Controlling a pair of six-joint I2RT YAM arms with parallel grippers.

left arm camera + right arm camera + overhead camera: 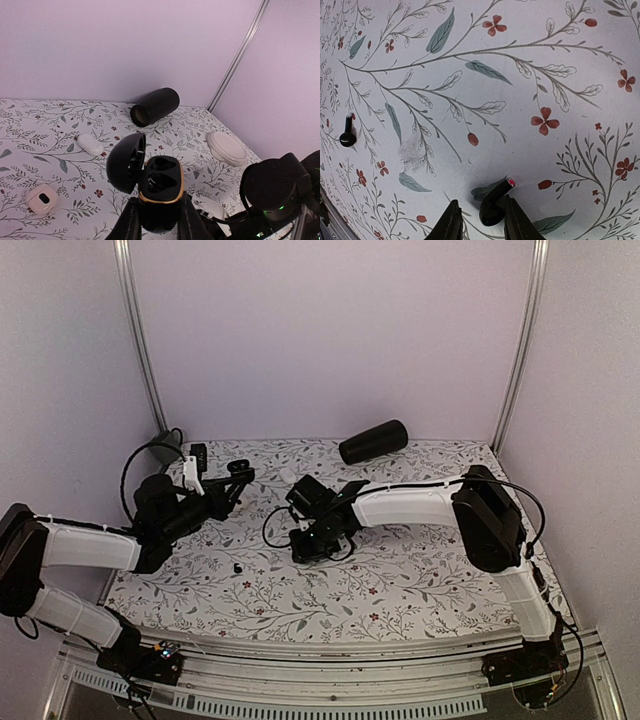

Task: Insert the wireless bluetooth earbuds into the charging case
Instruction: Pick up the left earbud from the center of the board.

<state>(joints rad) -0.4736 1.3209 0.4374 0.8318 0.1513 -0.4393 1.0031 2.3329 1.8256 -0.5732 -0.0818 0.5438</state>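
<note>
Gripping open charging case (159, 192) in left gripper (157, 220), lower centre of left wrist view; both slots look empty.
One earbud (492, 207) under part-open right gripper (481, 226), bottom centre of right wrist view; second earbud (347, 136) loose, left edge. Neither inserted yet.

Lower part of the charging case (159, 192) hidden between the left jaws.

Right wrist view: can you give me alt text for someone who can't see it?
The right claw is open just over a glossy black earbud with a red tip, right at the floral tablecloth. A second black earbud lies loose on the cloth at the far left of the frame, well apart from the claw.
</note>
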